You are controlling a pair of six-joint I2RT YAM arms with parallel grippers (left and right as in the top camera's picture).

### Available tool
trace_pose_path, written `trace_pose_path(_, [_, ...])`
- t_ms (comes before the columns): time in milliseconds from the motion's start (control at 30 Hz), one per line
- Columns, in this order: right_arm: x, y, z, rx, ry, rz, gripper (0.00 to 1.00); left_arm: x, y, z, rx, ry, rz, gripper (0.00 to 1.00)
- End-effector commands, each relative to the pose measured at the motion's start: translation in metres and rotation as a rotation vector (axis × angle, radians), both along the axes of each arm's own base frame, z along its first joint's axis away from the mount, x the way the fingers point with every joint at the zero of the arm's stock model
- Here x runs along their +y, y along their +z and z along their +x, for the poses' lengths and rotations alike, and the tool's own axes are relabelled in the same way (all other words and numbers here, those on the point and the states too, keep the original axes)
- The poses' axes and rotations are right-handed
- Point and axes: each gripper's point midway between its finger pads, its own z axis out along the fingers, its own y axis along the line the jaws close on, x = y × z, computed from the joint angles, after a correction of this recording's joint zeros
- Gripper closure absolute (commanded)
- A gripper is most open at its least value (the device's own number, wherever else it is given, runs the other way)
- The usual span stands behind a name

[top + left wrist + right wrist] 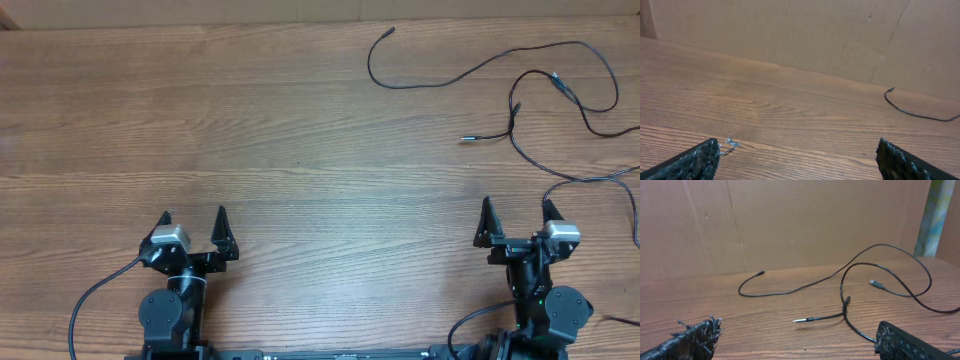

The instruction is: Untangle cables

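Observation:
Thin black cables lie loose on the wooden table at the far right, spread in open loops, with a silver plug tip pointing left. In the right wrist view the cables cross ahead of my fingers. One cable end shows in the left wrist view at the far right. My left gripper is open and empty near the front left edge. My right gripper is open and empty at the front right, short of the cables.
A brown cardboard wall stands behind the table's far edge. Thicker black arm cables run from the arm bases at the front. The cables reach the table's right edge.

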Motion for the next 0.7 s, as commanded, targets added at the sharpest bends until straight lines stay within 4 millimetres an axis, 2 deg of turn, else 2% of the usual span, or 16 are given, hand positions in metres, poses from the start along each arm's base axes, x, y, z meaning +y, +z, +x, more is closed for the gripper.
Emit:
trace_pose_path(0, [-0.0016, -0.0022, -0.0001, -0.004, -0.009, 0.065, 0.0, 0.0002, 0.0008, -0.0003, -0.007, -0.002, 0.011, 0.0])
trace_pose_path(200, [0.0022, -0.0022, -0.0001, -0.006, 0.013, 0.271, 0.0, 0.0002, 0.0007, -0.0003, -0.007, -0.002, 0.011, 0.0])
trace_pose_path(667, [0.0021, -0.0012, -0.0001, -0.01, 0.013, 0.272, 0.0, 0.0002, 0.0008, -0.0003, -0.007, -0.002, 0.012, 0.01])
